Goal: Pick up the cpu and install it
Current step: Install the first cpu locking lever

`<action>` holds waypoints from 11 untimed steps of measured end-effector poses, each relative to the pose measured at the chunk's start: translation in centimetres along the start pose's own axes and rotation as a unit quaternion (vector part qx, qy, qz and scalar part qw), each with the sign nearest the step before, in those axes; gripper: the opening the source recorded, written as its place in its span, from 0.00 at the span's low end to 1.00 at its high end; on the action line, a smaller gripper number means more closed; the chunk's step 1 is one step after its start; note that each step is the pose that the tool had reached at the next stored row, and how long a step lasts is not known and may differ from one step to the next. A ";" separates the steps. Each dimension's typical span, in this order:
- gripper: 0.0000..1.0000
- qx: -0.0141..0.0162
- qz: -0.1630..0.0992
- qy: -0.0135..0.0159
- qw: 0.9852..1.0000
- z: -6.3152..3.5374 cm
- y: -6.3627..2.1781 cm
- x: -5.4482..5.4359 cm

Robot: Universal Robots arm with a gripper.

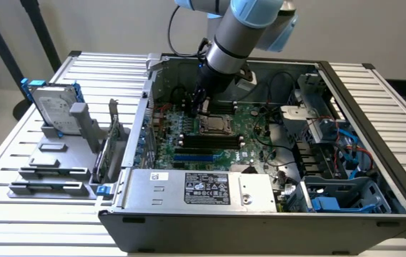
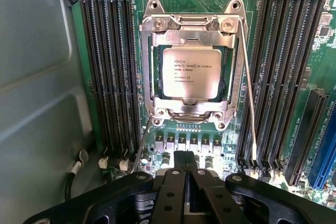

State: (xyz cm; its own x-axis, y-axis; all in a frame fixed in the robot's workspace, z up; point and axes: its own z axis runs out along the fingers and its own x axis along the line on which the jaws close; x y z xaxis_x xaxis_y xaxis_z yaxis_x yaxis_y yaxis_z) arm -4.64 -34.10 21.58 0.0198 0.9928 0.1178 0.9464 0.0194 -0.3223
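The cpu, a small square chip with a shiny silver-grey top and printed text, lies flat in the motherboard socket, framed by the metal load plate. In the exterior view the cpu sits in the middle of the green board inside the open computer case. My gripper hangs just above the board, beside the socket and a little behind it. In the wrist view my gripper has its two black fingers pressed together with nothing between them.
Black memory slots flank the socket on both sides, and a thin socket lever runs along one edge. The power supply fills the case's front left. A silver hard drive and grey holder blocks stand at the exterior view's left.
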 end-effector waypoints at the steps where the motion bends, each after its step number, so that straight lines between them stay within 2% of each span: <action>1: 0.11 0.000 0.000 0.000 1.000 0.00 0.00 0.0; 9: 0.11 0.000 0.000 0.000 1.000 0.00 -0.01 0.0; 11: 0.11 -0.001 0.000 0.000 1.000 0.10 -0.30 0.0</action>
State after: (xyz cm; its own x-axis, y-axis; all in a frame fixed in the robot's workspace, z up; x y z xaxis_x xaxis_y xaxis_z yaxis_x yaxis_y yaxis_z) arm -4.95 -34.10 21.58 0.0203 0.9928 0.1183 0.9469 0.0189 -0.3210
